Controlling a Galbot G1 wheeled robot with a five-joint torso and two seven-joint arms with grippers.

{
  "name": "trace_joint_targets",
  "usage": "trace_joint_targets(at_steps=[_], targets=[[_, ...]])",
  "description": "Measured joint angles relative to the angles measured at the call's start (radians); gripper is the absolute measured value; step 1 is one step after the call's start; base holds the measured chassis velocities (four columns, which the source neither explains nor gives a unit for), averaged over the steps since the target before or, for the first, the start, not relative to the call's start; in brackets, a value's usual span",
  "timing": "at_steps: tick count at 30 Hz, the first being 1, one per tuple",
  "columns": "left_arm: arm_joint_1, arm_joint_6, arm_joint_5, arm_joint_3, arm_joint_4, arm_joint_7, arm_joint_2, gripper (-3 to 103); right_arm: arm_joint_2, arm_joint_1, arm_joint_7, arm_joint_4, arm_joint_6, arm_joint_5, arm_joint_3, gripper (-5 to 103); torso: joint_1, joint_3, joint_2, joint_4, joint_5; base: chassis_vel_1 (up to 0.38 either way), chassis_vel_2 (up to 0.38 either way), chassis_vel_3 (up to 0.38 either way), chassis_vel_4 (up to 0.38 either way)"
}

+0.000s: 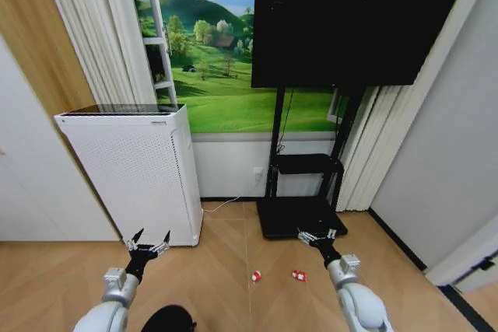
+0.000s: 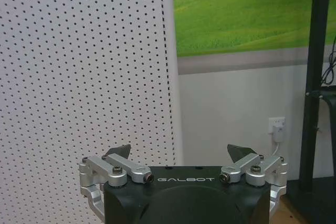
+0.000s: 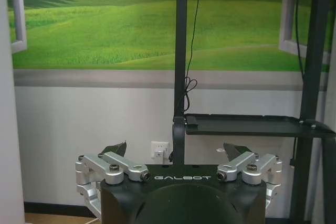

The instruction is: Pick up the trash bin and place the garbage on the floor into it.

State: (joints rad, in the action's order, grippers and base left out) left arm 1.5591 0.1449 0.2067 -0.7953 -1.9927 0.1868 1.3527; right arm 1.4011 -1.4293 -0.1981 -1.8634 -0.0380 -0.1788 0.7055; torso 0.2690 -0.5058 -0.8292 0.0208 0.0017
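Sideways, two red wrappers lie on floor [image 1: 226, 270].

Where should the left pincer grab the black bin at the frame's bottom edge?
On the rim of the trash bin, coming straight down: its round top is all that shows, just inboard of the open left pincer. Its walls are out of sight.

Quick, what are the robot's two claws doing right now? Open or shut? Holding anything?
Left gripper: open, holding nothing, raised in front of the white perforated appliance.
Right gripper: open, holding nothing, raised near the black TV stand base.
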Motion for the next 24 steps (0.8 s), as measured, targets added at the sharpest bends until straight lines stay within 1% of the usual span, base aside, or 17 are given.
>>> trace_joint_targets(at_steps=[1, 2, 3, 4, 5, 7, 8, 9, 10, 11, 12, 13, 14, 16, 17, 19, 24], targets=[[0.0, 0.007, -0.002, 0.0, -0.004, -0.002, 0.001, 100, -0.001, 0.0, 0.0, 0.001, 0.0, -0.001, 0.001, 100, -0.001, 0.001, 0.002, -0.0005, 0.0, -0.243, 0.284, 0.158, -0.091], [0.0, 0.011, -0.004, 0.001, -0.005, -0.002, 0.003, 100, -0.002, 0.0, 0.0, 0.001, 0.0, -0.002, 0.002, 100, -0.002, 0.003, 0.005, 0.0003, -0.0012, -0.202, 0.191, 0.158, -0.087], [0.0, 0.011, -0.004, 0.001, -0.005, -0.002, 0.003, 100, -0.002, 0.0, 0.0, 0.001, 0.0, -0.002, 0.002, 100, -0.002, 0.003, 0.005, 0.0003, -0.0012, -0.202, 0.191, 0.158, -0.087], [-0.001, 0.016, -0.011, 0.004, -0.005, -0.002, 0.006, 100, -0.004, -0.002, 0.0, 0.002, 0.0, -0.004, 0.006, 100, -0.005, 0.007, 0.011, 0.0012, -0.0033, -0.099, 0.072, 0.051, -0.087], [-0.002, 0.017, -0.013, 0.005, -0.005, -0.003, 0.008, 100, -0.004, -0.003, 0.0, 0.003, 0.0, -0.005, 0.006, 100, -0.008, 0.009, 0.017, 0.0011, -0.0007, -0.099, 0.072, -0.059, -0.051], [-0.002, 0.018, -0.016, 0.006, -0.005, -0.003, 0.011, 100, -0.004, -0.006, 0.0, 0.004, 0.0, -0.005, 0.007, 100, -0.011, 0.013, 0.023, 0.0015, -0.0008, -0.013, 0.028, -0.059, -0.02], [-0.001, 0.019, -0.018, 0.007, -0.005, -0.002, 0.013, 100, -0.004, -0.006, 0.0, 0.004, 0.001, -0.006, 0.008, 100, -0.014, 0.017, 0.029, 0.0017, -0.0026, -0.013, -0.033, -0.055, -0.02], [0.0, 0.019, -0.019, 0.007, -0.005, -0.002, 0.014, 100, -0.005, -0.007, -0.001, 0.004, 0.001, -0.006, 0.008, 100, -0.019, 0.022, 0.037, 0.0007, -0.002, 0.037, -0.028, -0.057, 0.034], [0.0, 0.019, -0.019, 0.007, -0.005, -0.002, 0.014, 100, -0.005, -0.007, -0.001, 0.004, 0.001, -0.006, 0.008, 100, -0.019, 0.022, 0.037, 0.0007, -0.002, 0.037, -0.028, -0.057, 0.034], [0.0, 0.019, -0.02, 0.006, -0.006, -0.002, 0.014, 100, -0.005, -0.007, -0.002, 0.004, 0.001, -0.006, 0.008, 100, -0.021, 0.025, 0.042, 0.0006, -0.0009, 0.128, -0.028, -0.057, 0.074], [0.001, 0.019, -0.02, 0.004, -0.006, -0.002, 0.014, 100, -0.005, -0.007, -0.002, 0.004, 0.001, -0.006, 0.007, 100, -0.024, 0.03, 0.051, 0.0, -0.0014, 0.092, -0.047, -0.05, 0.074], [0.001, 0.019, -0.02, 0.003, -0.006, -0.002, 0.014, 100, -0.005, -0.006, -0.003, 0.004, 0.001, -0.006, 0.006, 100, -0.027, 0.033, 0.056, 0.0003, -0.0022, 0.092, -0.047, -0.012, 0.088], [0.001, 0.019, -0.02, 0.003, -0.006, -0.002, 0.014, 100, -0.005, -0.006, -0.003, 0.004, 0.001, -0.006, 0.006, 100, -0.027, 0.033, 0.056, 0.0003, -0.0022, 0.092, -0.047, -0.012, 0.088], [0.001, 0.019, -0.019, 0.0, -0.006, -0.002, 0.012, 100, -0.006, -0.004, -0.003, 0.004, 0.0, -0.007, 0.003, 100, -0.032, 0.041, 0.071, 0.0006, -0.0013, 0.025, -0.016, -0.006, 0.025], [0.001, 0.019, -0.019, 0.0, -0.006, -0.002, 0.012, 100, -0.006, -0.004, -0.003, 0.004, 0.0, -0.007, 0.003, 100, -0.032, 0.041, 0.071, 0.0006, -0.0013, 0.0, 0.0, 0.0, 0.0], [0.002, 0.019, -0.018, -0.001, -0.006, -0.002, 0.012, 100, -0.006, -0.003, -0.004, 0.004, -0.002, -0.007, 0.001, 100, -0.038, 0.049, 0.085, 0.0009, -0.0019, 0.0, 0.0, 0.0, 0.0], [0.003, 0.018, -0.02, -0.002, -0.006, 0.0, 0.014, 100, -0.008, -0.002, -0.005, 0.003, -0.005, -0.015, 0.0, 100, -0.046, 0.06, 0.105, 0.0008, -0.0017, 0.0, 0.0, 0.0, 0.0]])
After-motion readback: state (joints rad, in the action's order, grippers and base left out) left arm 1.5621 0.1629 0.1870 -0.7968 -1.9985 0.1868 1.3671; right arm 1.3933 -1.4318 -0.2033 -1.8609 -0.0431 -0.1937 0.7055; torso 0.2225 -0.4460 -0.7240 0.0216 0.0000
